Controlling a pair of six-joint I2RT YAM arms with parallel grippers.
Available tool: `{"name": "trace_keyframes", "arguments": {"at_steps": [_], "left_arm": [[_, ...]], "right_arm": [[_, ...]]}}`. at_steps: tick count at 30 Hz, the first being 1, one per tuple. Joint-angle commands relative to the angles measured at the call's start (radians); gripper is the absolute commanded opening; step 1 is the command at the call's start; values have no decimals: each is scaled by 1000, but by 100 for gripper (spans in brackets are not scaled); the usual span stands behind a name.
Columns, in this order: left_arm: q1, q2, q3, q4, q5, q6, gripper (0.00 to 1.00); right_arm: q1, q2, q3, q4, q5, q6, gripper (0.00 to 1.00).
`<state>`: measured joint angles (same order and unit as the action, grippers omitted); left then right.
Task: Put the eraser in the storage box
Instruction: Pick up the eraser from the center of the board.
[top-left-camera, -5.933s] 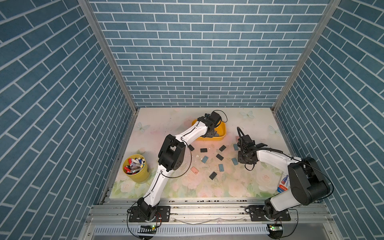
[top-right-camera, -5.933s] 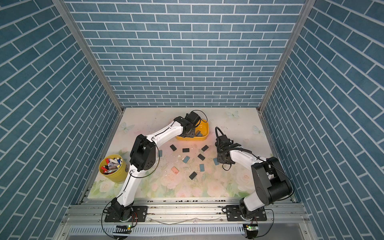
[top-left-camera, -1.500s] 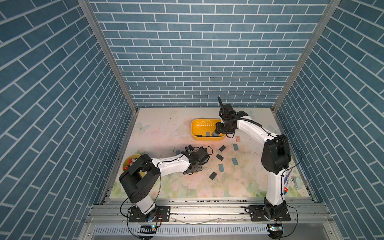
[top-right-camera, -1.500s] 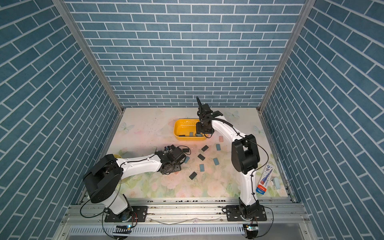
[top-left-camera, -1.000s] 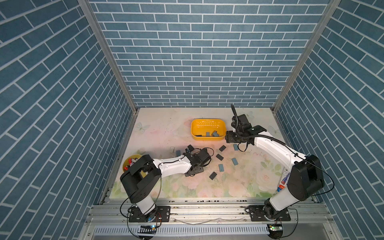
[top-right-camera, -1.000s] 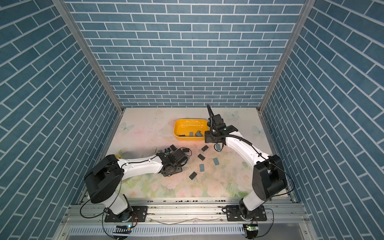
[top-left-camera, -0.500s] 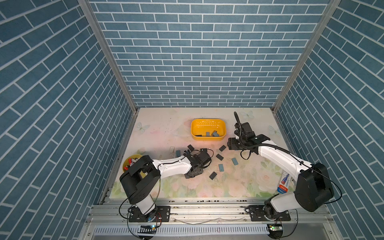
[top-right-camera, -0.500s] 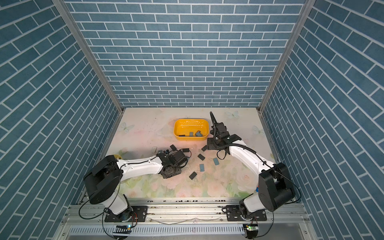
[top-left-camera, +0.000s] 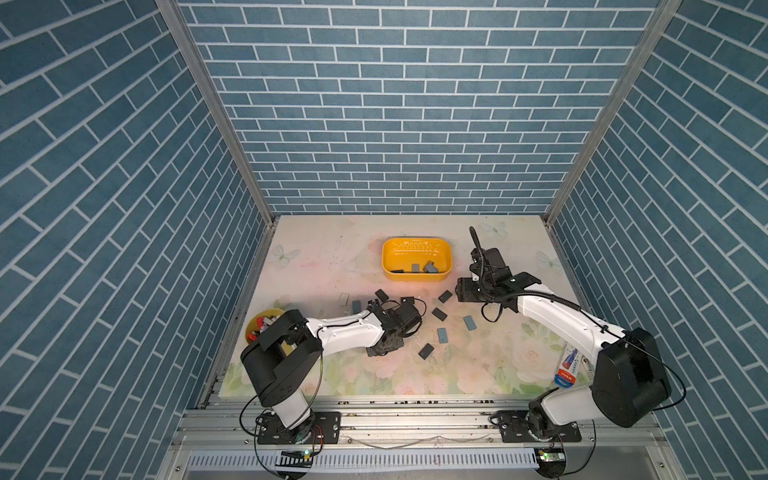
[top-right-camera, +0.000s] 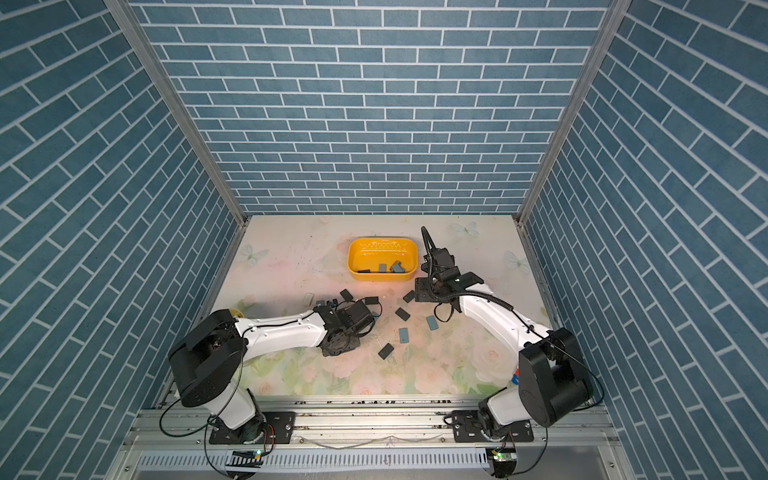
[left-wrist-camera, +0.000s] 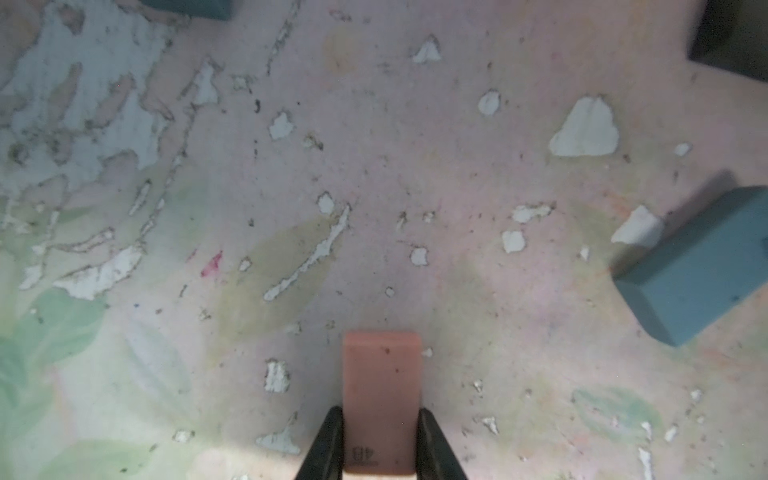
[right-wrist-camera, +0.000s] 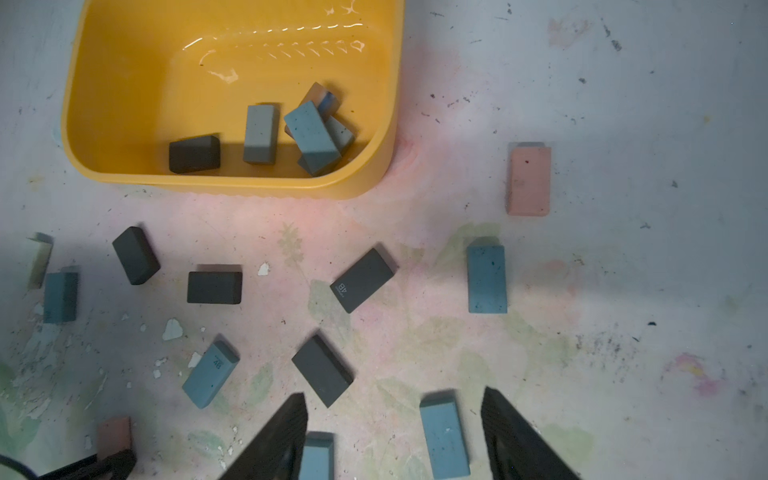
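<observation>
Counter: strewn with spare pieces. Storage box, upper centre in both top views, holds about five loose erasers, black, grey and blue. Right gripper: jaws apart, empty. Left gripper: clamped on pink eraser, bottom centre of left wrist view. Recommend lifting vertically and clearing the box wall before release.

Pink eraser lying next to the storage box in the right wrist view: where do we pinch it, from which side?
Pinch the pink eraser mid-length across its two long sides, coming straight down. It lies flat with bare table all round, so both flanks look reachable. The open right claw is not yet over the eraser.
</observation>
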<state>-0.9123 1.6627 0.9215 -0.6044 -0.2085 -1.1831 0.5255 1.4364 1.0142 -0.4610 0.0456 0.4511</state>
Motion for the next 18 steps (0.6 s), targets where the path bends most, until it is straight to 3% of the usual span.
{"name": "trace_keyframes", "arguments": {"at_steps": [1,18], "left_arm": [[13,13,14,-49,-39,51,26],[21,-35,165,-174,-182,294,21]], "right_arm": [[5,-16,8,-91,75,44,69],[11,-24,-144,-102,59,67,67]]}}
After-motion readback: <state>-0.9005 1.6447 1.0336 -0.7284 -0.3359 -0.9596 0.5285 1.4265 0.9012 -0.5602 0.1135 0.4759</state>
